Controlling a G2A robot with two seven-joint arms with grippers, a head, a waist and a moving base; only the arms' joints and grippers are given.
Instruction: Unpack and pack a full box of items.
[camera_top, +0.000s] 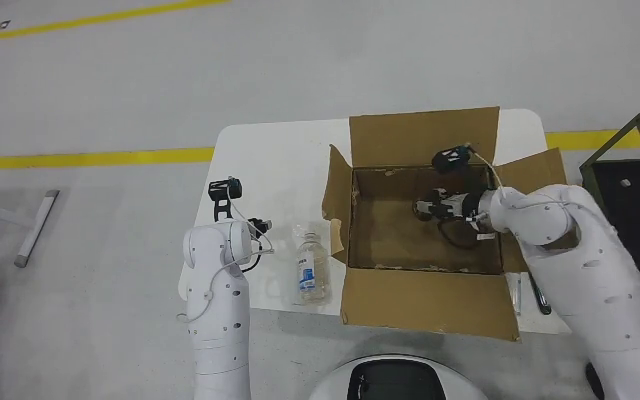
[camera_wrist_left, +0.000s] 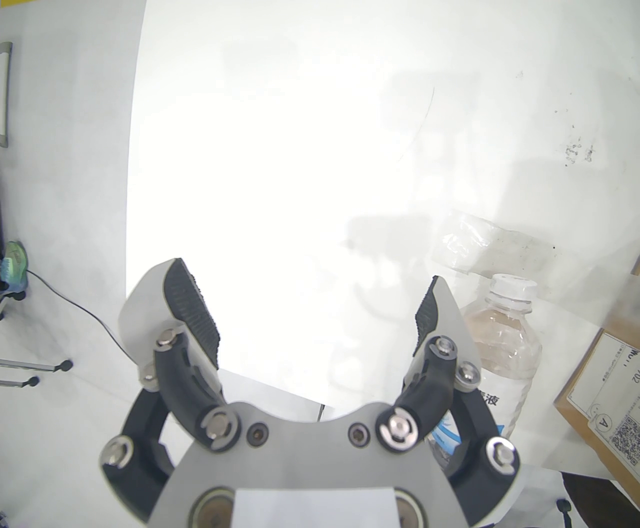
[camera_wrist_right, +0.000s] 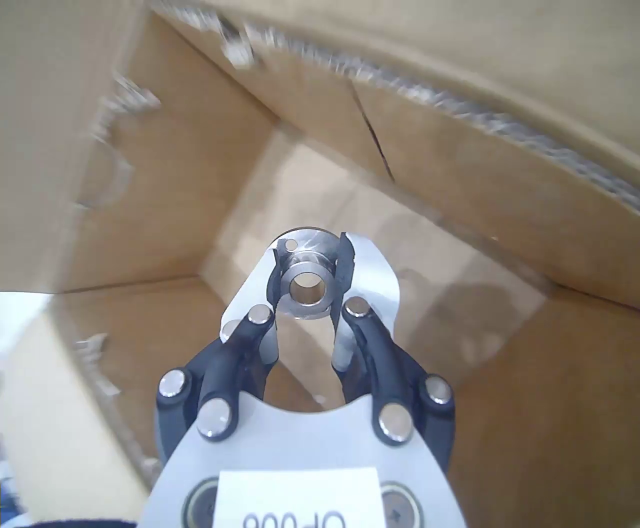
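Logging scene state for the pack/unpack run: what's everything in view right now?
box: one, brown cardboard, flaps open, on the right part of the table
bottle: one, clear with a white cap, lying on the table beside the box
metal ring: one, silver, held inside the box
table: one, white
floor stripes: two, yellow, on the grey floor beyond the table
left gripper: one, open, over the table next to the bottle
right gripper: one, shut on the metal ring, inside the box

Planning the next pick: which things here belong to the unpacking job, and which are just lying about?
Job: cardboard box; metal bushing in right gripper; water bottle on table.
Lying about: clear tape strip; dark pen-like item beside box; grey bar on floor.
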